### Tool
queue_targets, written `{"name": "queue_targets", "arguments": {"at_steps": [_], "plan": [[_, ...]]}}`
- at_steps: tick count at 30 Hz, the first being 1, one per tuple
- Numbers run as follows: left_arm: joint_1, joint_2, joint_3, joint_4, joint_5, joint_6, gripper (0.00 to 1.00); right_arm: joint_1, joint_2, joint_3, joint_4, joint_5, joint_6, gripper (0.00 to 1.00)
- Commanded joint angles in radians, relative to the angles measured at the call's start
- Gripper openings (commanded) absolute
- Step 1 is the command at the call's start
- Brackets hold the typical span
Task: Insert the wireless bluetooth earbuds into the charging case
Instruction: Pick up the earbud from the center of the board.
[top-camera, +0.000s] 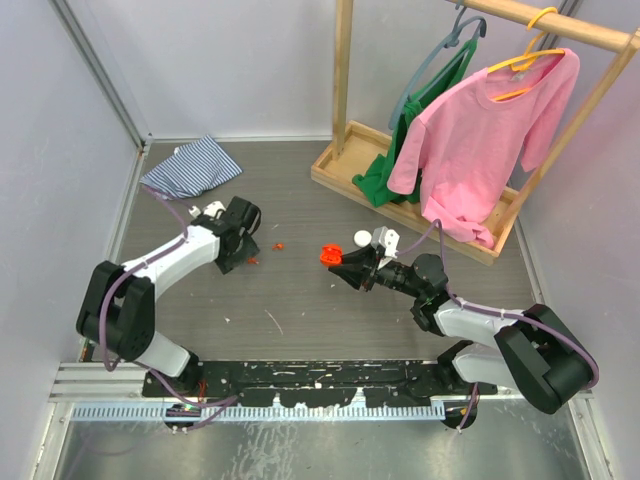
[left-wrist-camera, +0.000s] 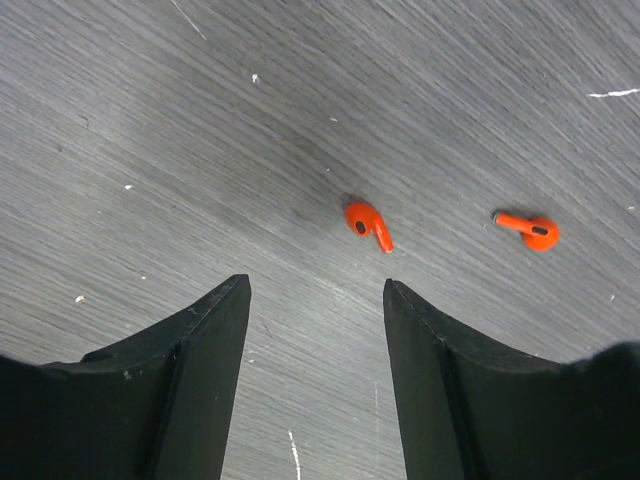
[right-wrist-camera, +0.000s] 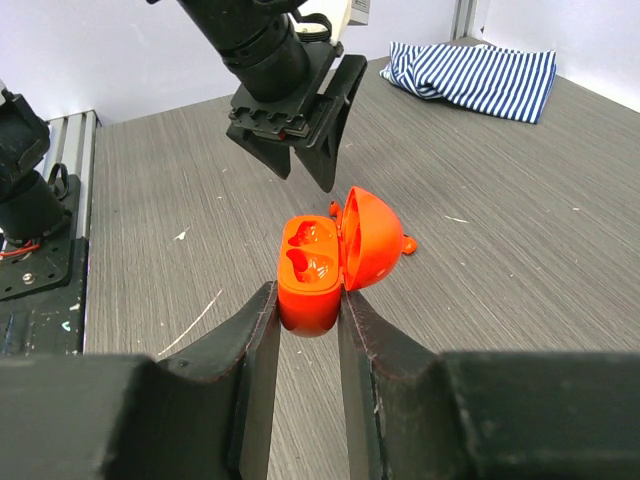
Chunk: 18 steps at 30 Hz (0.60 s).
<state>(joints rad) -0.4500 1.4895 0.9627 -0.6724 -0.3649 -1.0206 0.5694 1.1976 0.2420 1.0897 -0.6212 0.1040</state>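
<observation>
Step in hand: pick-up of the 1st earbud, judged not yet done. The left hand (left-wrist-camera: 315, 285) is seen released, fingers apart w/ nothing between them, poised over the table (left-wrist-camera: 150, 120) just short of the near earbud (left-wrist-camera: 368, 224). That earbud (red-orange, stem angled back toward the hand) lies flat on the table, ahead of the gap and slightly off to one side, untouched. A second earbud (left-wrist-camera: 530, 230), same colour, lies further right in the left wrist view, apart from the 1st and outside the fingers' line.

The charging case (right-wrist-camera: 308, 262) is grasped by the right hand (right-wrist-camera: 307, 312). Its fingers are clenched on the lower body from both sides, and the lid (right-wrist-camera: 372, 238) is swung open. Both wells face up and, as far as can be told, are vacant. The case is lifted clear of the table. In the top view it is held near table centre, a short way from the left hand.

Next move, as judged: the left hand needs to be shifted fwd and a bit sideways until the near earbud sits between the fingers, lowered, then closed gently. The piece is tiny and smooth, so an off-centre pinch could flick it away. The earbud would then have to be carried over and lined up stem-down w/ one well.
</observation>
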Motion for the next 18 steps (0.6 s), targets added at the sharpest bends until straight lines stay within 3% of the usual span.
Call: {"name": "queue_targets", "arguments": {"at_steps": [1,18], "plan": [[0.012,0.039,0.06,-0.04,-0.035,-0.063,0.57,0.004,0.0,0.016,0.045,0.008,-0.015,0.01],[0.056,0.167,0.082,0.057,0.077,-0.095,0.45,0.004,0.003,0.022,0.038,-0.005,-0.01,0.01]]}}
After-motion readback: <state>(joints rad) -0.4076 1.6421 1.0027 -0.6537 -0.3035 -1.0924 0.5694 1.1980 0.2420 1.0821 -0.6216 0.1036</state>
